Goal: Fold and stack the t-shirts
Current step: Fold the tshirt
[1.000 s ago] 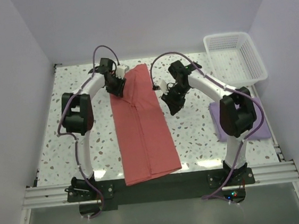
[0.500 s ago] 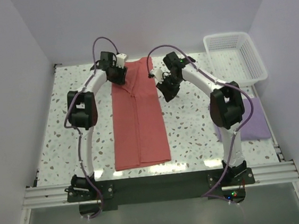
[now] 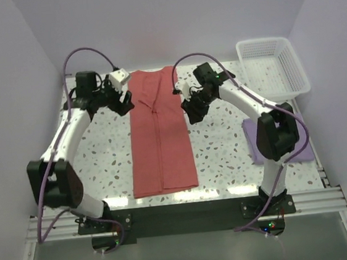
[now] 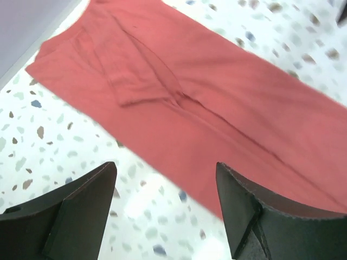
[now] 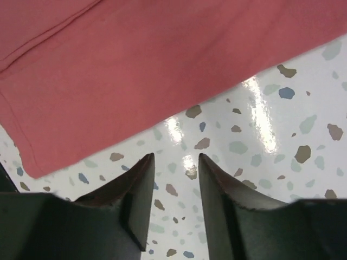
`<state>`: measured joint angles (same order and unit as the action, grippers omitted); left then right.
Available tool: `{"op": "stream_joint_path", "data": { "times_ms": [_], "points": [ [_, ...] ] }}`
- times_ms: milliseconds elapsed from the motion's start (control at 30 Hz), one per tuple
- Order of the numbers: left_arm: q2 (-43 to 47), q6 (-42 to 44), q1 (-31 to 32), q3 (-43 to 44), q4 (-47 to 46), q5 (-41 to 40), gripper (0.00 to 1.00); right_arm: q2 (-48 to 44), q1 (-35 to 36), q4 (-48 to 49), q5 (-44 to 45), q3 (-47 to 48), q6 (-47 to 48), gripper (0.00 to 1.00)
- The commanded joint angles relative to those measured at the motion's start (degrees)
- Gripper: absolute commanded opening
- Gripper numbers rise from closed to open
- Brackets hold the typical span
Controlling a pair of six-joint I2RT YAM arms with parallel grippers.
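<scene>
Salmon t-shirt [image 3: 160, 137] lies flat on desk [image 3: 102, 156]; left fingers [image 4: 76, 211] spread wide, right fingers [image 5: 124, 211] narrowly parted, both empty.

White counter [image 3: 225, 149] flecked with grey, brown and blue chips, boxed in on three sides by plain pale lavender walls [image 3: 175, 24], a slotted aluminium rail [image 3: 53, 228] running along its near edge, light glinting in bright patches on the glossy top
</scene>
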<state>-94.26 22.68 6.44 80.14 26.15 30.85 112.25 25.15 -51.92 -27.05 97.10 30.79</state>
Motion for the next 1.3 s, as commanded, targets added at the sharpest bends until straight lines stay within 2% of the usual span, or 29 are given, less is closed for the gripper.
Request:
{"op": "stream_joint_path", "data": {
  "times_ms": [0,33,67,100,133,167,200,300,367,400,433,567,700,833,867,1000,1067,1167,1267],
  "points": [
    [12.84,18.59,-0.90,-14.25,6.68,11.49,0.79,-12.20,3.15,-0.46,-3.37,-8.19,10.50,0.46],
    [19.66,22.81,-0.81,-17.35,9.07,12.30,0.79,-16.75,5.33,-0.29,-2.58,-11.20,14.79,0.50],
    [23.12,29.99,-0.64,-20.43,11.09,12.56,0.79,-19.49,6.57,0.32,-1.61,-17.41,16.31,0.61],
    [26.46,33.02,-0.46,-26.12,15.12,12.48,0.79,-21.70,7.97,1.55,0.05,-20.52,17.80,0.69],
    [32.50,36.18,-0.55,-28.70,17.85,12.39,0.79,-26.24,10.77,2.08,0.50,-23.50,19.38,0.75],
    [35.26,43.34,-0.46,-30.98,21.01,12.39,0.79,-28.29,12.19,2.70,0.85,-26.32,19.83,0.78],
    [40.24,46.98,-0.37,-35.27,27.48,12.83,0.79,-30.22,13.69,4.09,0.94,-31.57,19.93,0.79],
    [49.30,57.55,0.15,-43.80,35.78,14.06,0.79,-37.96,20.45,8.91,1.56,-42.03,19.75,0.75],
    [53.11,62.90,0.77,-47.51,37.82,14.24,0.79,-41.91,25.46,11.92,3.22,-46.80,19.66,0.69],
    [56.26,63.97,0.94,-49.97,37.66,13.71,0.79,-42.37,27.04,15.06,4.27,-50.48,19.49,0.62],
    [57.16,63.98,1.03,-50.86,36.79,13.62,0.79,-42.63,29.84,16.40,5.24,-51.91,19.40,0.58],
    [53.14,70.21,1.91,-49.21,41.34,14.41,0.77,-39.57,34.17,22.29,8.76,-56.14,18.70,0.55],
    [46.02,70.58,4.10,-46.40,44.16,11.18,0.79,-34.91,35.50,24.32,9.47,-55.44,18.78,0.54],
    [47.76,74.25,5.78,-47.70,41.87,2.12,0.77,-34.99,36.11,25.64,9.91,-54.91,18.43,0.54],
    [48.20,77.05,5.78,-48.40,41.96,1.24,0.75,-34.99,36.11,25.64,9.91,-54.65,18.35,0.54],
    [47.34,79.01,7.71,-48.15,40.82,1.93,0.72,-35.87,36.11,25.11,9.91,-53.86,18.69,0.54],
    [45.05,76.05,10.68,-48.15,37.77,1.23,0.69,-36.40,36.20,25.47,9.38,-54.12,19.48,0.54],
    [37.08,68.32,14.47,-45.53,34.24,2.01,0.65,-35.43,36.20,24.85,8.94,-53.25,20.37,0.54],
    [34.23,69.07,15.10,-43.58,34.14,4.56,0.64,-35.95,36.11,25.81,8.59,-53.68,20.80,0.54]
  ]
}}
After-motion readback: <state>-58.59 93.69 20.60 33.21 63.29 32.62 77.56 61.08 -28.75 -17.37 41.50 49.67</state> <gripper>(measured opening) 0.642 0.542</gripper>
